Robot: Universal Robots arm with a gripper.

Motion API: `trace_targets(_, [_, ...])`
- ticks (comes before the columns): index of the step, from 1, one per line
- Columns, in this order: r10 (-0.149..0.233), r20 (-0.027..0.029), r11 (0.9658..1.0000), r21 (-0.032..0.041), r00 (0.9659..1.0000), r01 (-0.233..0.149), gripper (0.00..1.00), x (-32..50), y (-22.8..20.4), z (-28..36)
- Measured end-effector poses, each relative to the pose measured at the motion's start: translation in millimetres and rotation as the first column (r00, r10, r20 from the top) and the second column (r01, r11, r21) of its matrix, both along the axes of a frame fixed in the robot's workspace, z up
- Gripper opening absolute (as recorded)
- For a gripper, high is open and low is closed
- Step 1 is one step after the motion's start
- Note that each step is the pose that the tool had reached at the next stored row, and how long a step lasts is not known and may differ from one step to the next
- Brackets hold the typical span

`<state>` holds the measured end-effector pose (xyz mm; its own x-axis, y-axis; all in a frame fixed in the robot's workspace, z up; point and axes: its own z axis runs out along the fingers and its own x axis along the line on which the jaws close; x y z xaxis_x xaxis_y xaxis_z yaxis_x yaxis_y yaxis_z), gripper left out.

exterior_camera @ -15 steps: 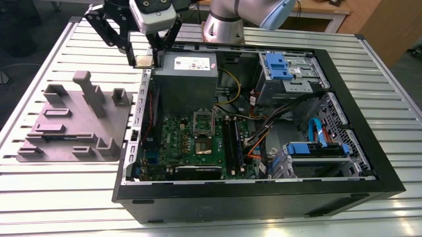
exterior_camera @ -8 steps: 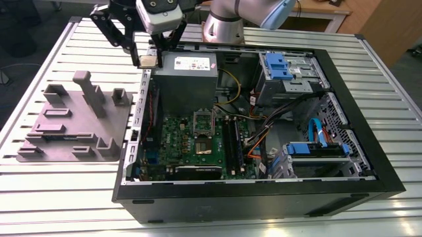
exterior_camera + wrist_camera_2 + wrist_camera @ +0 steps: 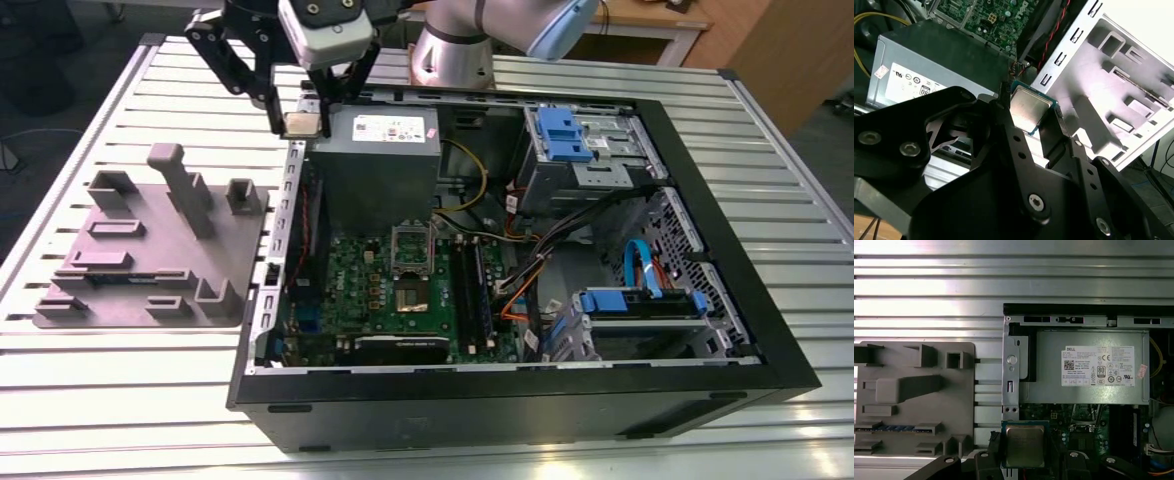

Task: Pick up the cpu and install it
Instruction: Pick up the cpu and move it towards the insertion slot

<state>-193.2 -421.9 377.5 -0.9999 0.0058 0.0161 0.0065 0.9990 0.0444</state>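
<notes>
Pincer: the pincer (image 3: 304, 122) is closed on the cpu, with one black finger (image 3: 999, 107) against each of two opposite edges of the chip
Cpu: the cpu (image 3: 302, 124) is held off every surface, its pale metal top facing the first wrist camera and its green rim showing in both wrist views
Cpu position: it hangs over the far corner of the computer case (image 3: 534, 405) on the exterior view's left, just beside the power supply and well apart from the socket frame
Power supply: the power supply (image 3: 380, 150), a grey box with a white label, sits inside the case next to the held chip
Motherboard: the green motherboard (image 3: 354, 290) lies flat on the case floor, nearer the camera than the power supply in the exterior view
Socket frame: the socket frame (image 3: 411, 250), a rectangular metal frame, sits about mid-board; I cannot tell whether it is open
Fixture plate: the grey fixture plate (image 3: 147, 250) with raised blocks and slots lies on the bench on the exterior view's left of the case
Drive caddies: the blue drive caddies (image 3: 638, 300) sit on the case's side towards the exterior view's right
Bench: the bench (image 3: 120, 400) is slatted silver metal and carries both the case and the plate
Arm: the arm (image 3: 454, 40) stands behind the case
</notes>
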Motion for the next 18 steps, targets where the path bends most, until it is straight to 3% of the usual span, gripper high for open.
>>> trace_targets(6, [0.0, 0.0, 1.0, -0.0001, 1.0, 0.0, 0.47, 1.7, 0.1, 0.0])
trace_targets(12, [0.0, 0.0, 1.0, -0.0001, 1.0, 0.0, 0.47, 15.1, 0.0, -0.1])
trace_targets(18, [0.0, 0.0001, 1.0, 0.0001, 1.0, 0.0, 0.47, 21.5, 0.0, -0.2])
